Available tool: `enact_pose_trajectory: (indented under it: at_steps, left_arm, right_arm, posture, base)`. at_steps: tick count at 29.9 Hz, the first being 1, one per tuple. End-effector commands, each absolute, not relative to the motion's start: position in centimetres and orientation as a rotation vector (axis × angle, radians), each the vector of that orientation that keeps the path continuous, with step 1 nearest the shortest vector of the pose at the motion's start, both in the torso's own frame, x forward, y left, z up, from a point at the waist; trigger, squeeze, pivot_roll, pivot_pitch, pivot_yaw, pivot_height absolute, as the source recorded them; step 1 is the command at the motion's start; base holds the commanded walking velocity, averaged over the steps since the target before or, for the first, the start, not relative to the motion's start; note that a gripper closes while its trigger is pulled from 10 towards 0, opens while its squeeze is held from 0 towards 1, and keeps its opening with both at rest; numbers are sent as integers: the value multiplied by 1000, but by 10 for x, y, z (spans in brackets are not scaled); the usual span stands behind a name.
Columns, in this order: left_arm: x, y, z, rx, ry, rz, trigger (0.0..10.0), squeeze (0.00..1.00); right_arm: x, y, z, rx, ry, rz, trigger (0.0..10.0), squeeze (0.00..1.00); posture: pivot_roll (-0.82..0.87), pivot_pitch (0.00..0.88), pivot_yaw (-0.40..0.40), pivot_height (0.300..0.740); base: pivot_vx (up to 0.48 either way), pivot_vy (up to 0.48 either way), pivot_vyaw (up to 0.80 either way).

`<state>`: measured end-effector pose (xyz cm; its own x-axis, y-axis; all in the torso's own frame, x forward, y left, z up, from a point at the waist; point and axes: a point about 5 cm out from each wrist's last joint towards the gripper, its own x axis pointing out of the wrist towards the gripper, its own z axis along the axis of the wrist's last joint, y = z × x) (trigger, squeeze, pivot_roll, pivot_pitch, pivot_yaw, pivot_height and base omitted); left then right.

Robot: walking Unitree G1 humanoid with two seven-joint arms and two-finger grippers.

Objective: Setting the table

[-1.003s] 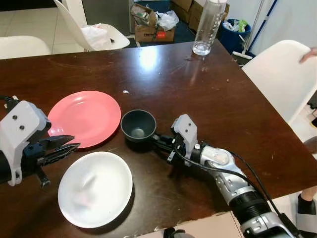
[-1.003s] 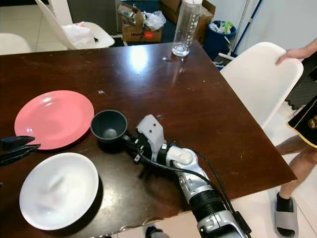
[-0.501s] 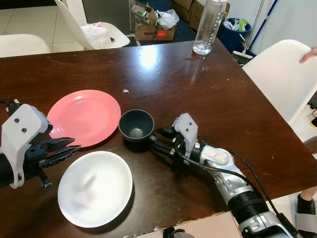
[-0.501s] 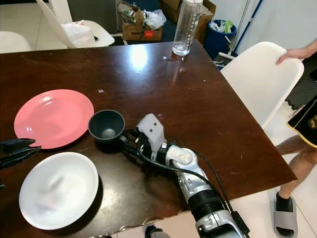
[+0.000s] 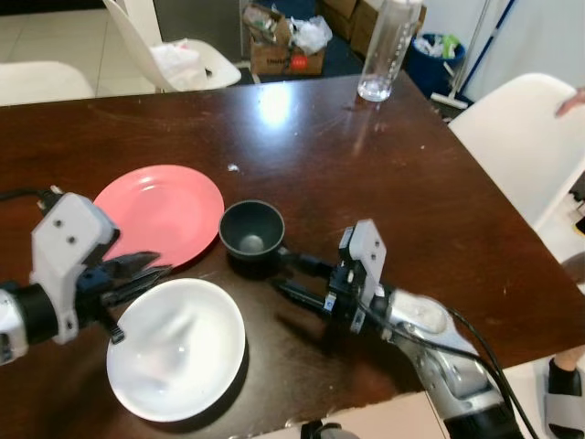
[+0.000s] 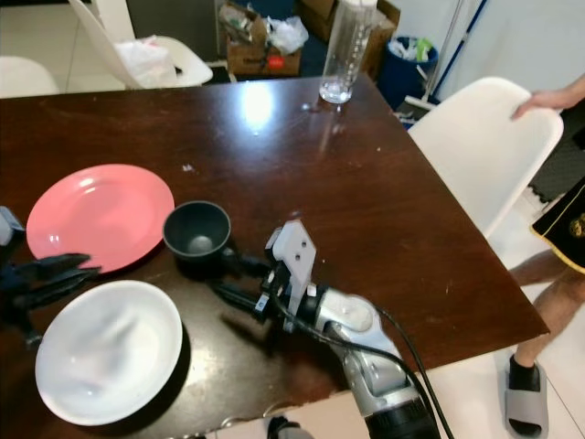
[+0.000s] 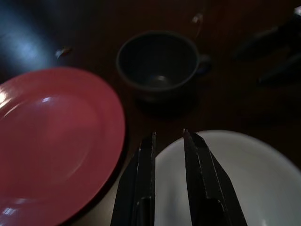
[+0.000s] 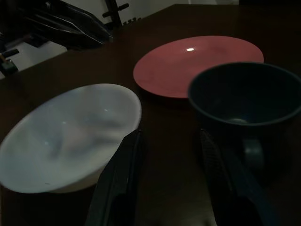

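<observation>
I judge the table-setting to be about midway: three pieces of crockery are already down on the dark wooden table [image 5: 384, 174], clustered near my edge, but none sits squarely before a chair and I see no cutlery or glass laid beside them, so spreading them into proper places is left. Going left to right, my left gripper [image 5: 146, 270] hovers at about nine o'clock of the cluster, its fingers nearly together with only a thin gap and nothing between them, tips over the seam between the pink plate [image 5: 160, 213] and the white bowl [image 5: 175, 348]. The plate lies at roughly twelve o'clock from the bowl, their rims just beside each other. The dark cup [image 5: 252, 230] stands upright at about one o'clock from the bowl, just beside the plate's rim, its small handle toward my right arm. My right gripper [image 5: 294, 277] rests low at the cup's four o'clock, fingers spread apart and empty, one tip near the handle but not gripping it. By count: one pink plate, one white bowl, one dark cup, one clear water bottle [image 5: 388, 48] at the table's far edge, and three white chairs [image 5: 521, 137] around it.
</observation>
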<state>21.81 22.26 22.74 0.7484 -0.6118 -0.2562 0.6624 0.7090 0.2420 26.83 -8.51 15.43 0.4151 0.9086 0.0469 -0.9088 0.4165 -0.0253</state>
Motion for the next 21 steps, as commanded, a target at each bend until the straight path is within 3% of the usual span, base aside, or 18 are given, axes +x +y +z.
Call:
enact_pose_trajectory:
  at_steps: [1, 6, 8, 10, 15, 21]
  left_arm:
    - [217, 218, 225, 328, 159, -726, 10000, 0]
    - [230, 212, 223, 265, 84, -612, 10000, 0]
    - [241, 210, 217, 192, 34, -464, 10000, 0]
    - [248, 209, 209, 124, 19, -319, 10000, 0]
    - [246, 205, 188, 16, 22, -132, 10000, 0]
    - [243, 203, 179, 56, 11, -48, 10000, 0]
  right_arm:
    - [264, -85, 153, 10, -46, 1134, 10000, 0]
    - [264, -97, 158, -43, -134, 750, 10000, 0]
    - [270, -111, 166, -28, -210, 450, 10000, 0]
    - [271, -123, 172, 8, -248, 267, 10000, 0]
    - [272, -129, 189, -10, -345, 163, 10000, 0]
    - [279, -127, 198, -57, -379, 150, 10000, 0]
  posture:
    - [92, 129, 19, 740]
    - [66, 114, 18, 740]
    - [51, 108, 17, 740]
    - [43, 103, 20, 740]
    - [29, 90, 25, 740]
    - [36, 77, 3, 740]
  base:
    - [0, 0, 0]
    - [0, 0, 0]
    - [0, 0, 0]
    - [0, 0, 0]
    - [0, 0, 0]
    - [0, 0, 0]
